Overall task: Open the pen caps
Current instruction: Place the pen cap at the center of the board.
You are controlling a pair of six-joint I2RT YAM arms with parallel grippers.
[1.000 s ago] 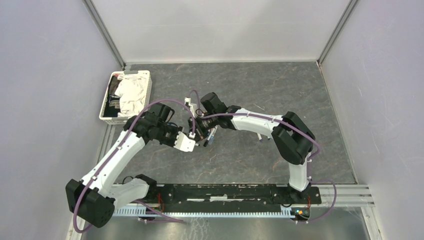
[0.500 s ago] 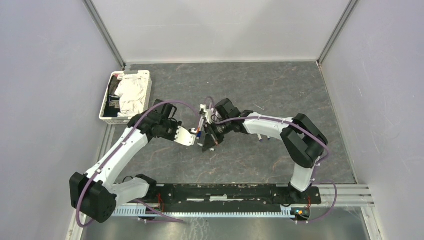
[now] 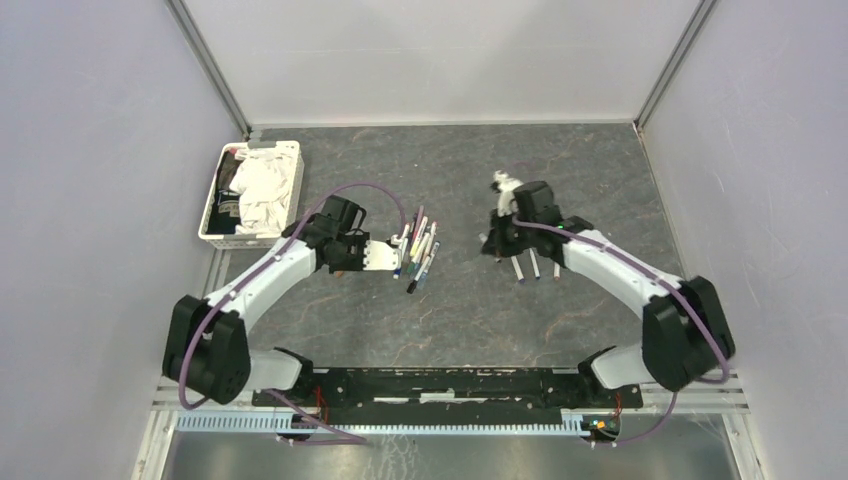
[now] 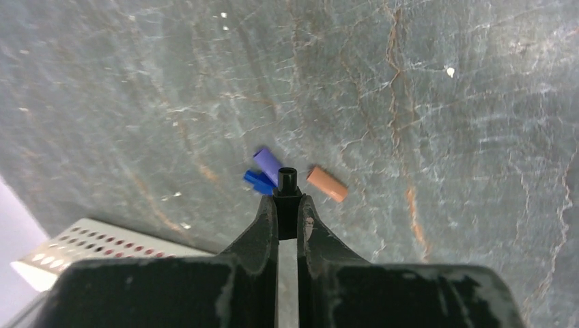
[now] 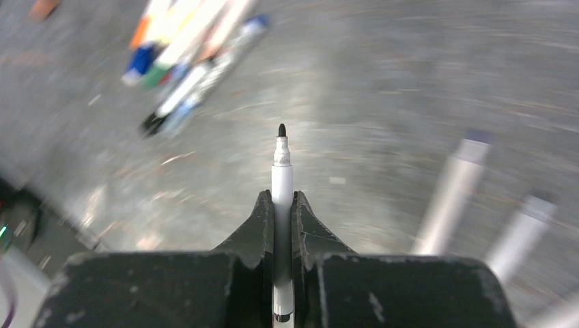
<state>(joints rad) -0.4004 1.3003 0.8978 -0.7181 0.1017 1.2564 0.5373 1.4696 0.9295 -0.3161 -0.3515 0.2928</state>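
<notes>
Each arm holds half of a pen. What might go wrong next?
The black cap sits only at the tips of the left jaws, so it may slip and roll away. The uncapped pen in the right jaws has its tip bare; it might smear the table when set down.

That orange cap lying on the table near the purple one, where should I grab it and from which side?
Take the orange cap across its middle, coming straight down from above and pinching its two long sides. It is a short tube lying flat, so its ends offer little to hold. Both long sides are free, since the purple cap and blue cap lie apart from it.
</notes>
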